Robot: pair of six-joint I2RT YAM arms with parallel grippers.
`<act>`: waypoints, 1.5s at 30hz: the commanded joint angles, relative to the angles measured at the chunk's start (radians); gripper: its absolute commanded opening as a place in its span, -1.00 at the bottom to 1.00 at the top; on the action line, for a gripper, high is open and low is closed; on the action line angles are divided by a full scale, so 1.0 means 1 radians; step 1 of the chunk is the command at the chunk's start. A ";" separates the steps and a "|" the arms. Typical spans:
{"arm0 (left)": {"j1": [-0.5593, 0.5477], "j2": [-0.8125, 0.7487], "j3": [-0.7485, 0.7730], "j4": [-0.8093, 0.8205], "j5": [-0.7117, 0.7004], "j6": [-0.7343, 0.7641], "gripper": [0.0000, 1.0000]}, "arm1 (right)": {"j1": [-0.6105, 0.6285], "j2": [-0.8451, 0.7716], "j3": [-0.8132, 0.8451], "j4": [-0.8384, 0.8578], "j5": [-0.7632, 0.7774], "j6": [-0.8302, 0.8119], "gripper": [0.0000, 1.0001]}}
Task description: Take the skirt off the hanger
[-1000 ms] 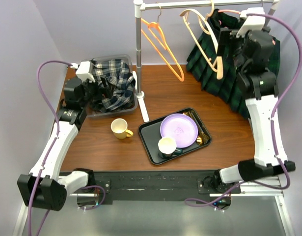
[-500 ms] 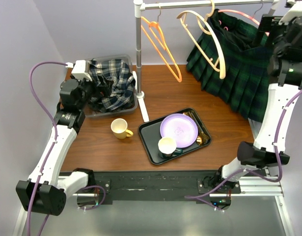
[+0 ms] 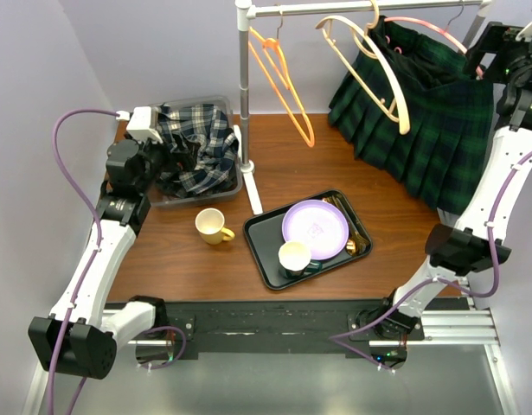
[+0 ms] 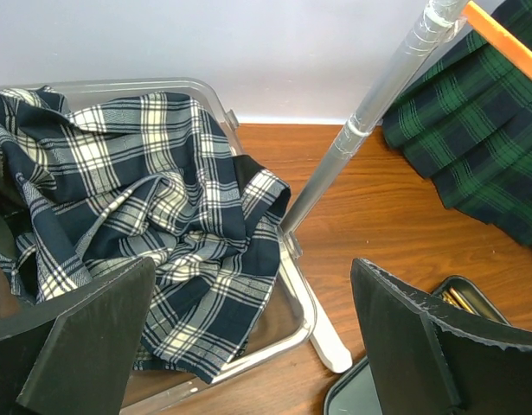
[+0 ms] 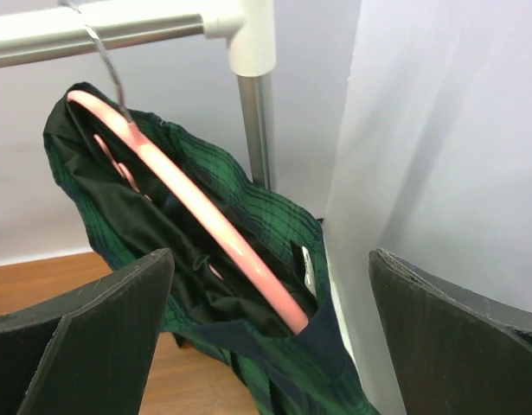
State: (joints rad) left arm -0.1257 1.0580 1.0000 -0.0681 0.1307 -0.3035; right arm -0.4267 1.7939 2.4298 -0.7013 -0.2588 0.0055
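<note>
A dark green plaid skirt (image 3: 421,121) hangs on a pink hanger (image 3: 426,24) from the rail at the top right. In the right wrist view the pink hanger (image 5: 205,220) runs inside the skirt's waistband (image 5: 278,212). My right gripper (image 3: 483,54) is raised at the skirt's right end. It is open and empty (image 5: 270,290), with the hanger's end and the waistband between the spread fingers, untouched. My left gripper (image 3: 175,154) is open and empty (image 4: 253,298) above the bin at the left.
A clear bin (image 3: 233,177) holds a navy and white plaid cloth (image 4: 162,207). The rack's pole (image 3: 245,104) stands beside it. An orange hanger (image 3: 283,82) and a cream hanger (image 3: 369,73) hang on the rail. A yellow mug (image 3: 214,226) and a black tray (image 3: 257,251) with a purple plate (image 3: 316,226) stand in front.
My right arm has swung right, from in front of the skirt to its right end by the rail. The cream and orange hangers have swung. The left arm has barely moved.
</note>
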 commanded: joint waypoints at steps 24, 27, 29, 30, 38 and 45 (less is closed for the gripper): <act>-0.002 -0.018 -0.011 0.094 0.038 -0.013 1.00 | -0.011 0.006 -0.069 0.034 -0.339 0.108 0.45; -0.002 -0.018 -0.012 0.096 0.038 -0.014 1.00 | -0.009 -0.017 -0.095 0.051 -0.333 0.106 0.35; -0.003 -0.018 -0.014 0.097 0.040 -0.016 1.00 | -0.007 -0.024 -0.100 0.056 -0.323 0.111 0.26; -0.002 -0.018 -0.012 0.096 0.040 -0.016 1.00 | -0.004 -0.028 -0.106 0.056 -0.323 0.108 0.22; -0.002 -0.018 -0.012 0.099 0.038 -0.017 1.00 | 0.081 -0.056 -0.166 0.062 -0.176 0.044 0.10; -0.002 -0.018 -0.015 0.100 0.046 -0.020 1.00 | 0.140 -0.041 -0.127 0.037 -0.050 -0.033 0.01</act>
State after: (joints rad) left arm -0.1257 1.0576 0.9852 -0.0166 0.1642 -0.3119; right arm -0.3054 1.7641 2.2662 -0.6731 -0.4088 0.0387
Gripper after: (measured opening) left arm 0.997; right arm 0.529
